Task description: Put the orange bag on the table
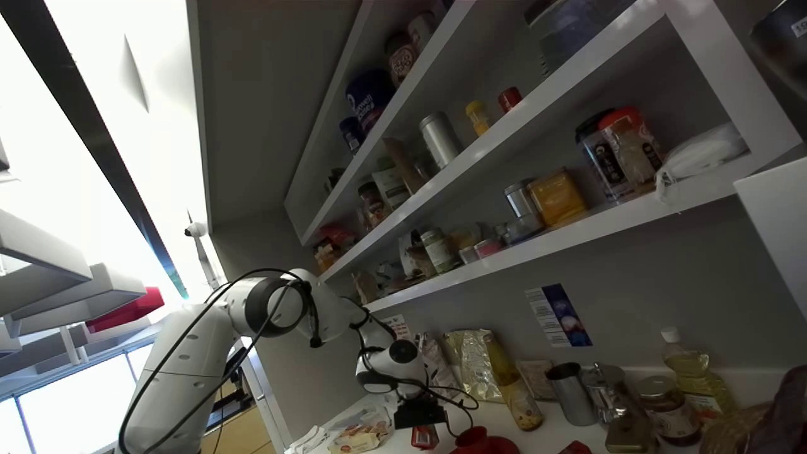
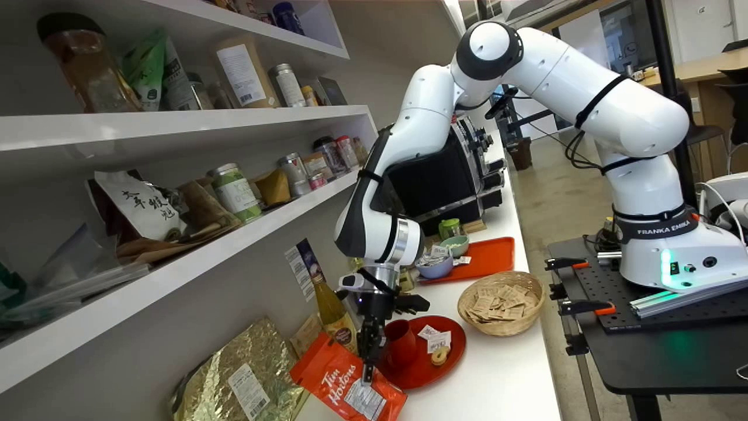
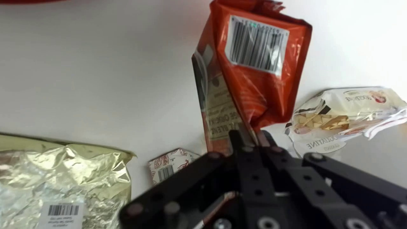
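Orange bag (image 2: 339, 374) tilted at lower centre
Fingers (image 3: 251, 165), nearly together, clamped it, likely for lowering to the surface (image 2: 488, 377).

The bag (image 2: 343, 383) is red-orange, white-lettered; the table (image 2: 502, 374) white.

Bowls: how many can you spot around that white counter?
2, both by the orange-red tray in an exterior view: a pale green bowl, and a lavender bowl in front of it. The robot's arm may hide others.
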{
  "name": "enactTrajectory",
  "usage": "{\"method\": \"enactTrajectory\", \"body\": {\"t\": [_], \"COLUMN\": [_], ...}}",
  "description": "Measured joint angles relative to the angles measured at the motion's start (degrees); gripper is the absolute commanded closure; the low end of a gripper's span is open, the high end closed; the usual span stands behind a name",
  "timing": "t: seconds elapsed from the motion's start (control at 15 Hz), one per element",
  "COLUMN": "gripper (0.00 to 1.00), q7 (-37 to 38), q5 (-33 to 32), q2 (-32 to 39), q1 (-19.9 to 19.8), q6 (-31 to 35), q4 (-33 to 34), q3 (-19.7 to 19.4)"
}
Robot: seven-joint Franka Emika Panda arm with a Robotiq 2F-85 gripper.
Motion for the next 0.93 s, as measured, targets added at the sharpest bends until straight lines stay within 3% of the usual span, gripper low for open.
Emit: {"method": "enactTrajectory", "body": {"t": [0.6, 0.67, 0.73, 0.93], "gripper": [0.99, 0.73, 0.71, 0.49], "q7": [-11.54, -12.99, -14.28, -15.65], "q5": [2.01, 2.74, 3.64, 5.25], "q2": [1.08, 1.08, 1.09, 1.01], "q1": [-0.98, -1.25, -1.48, -1.83], "q6": [0.79, 1.0, 1.24, 1.59], "q4": [-3.39, -3.54, -3.67, -4.57], "q3": [2.42, 2.74, 3.05, 3.5]}}
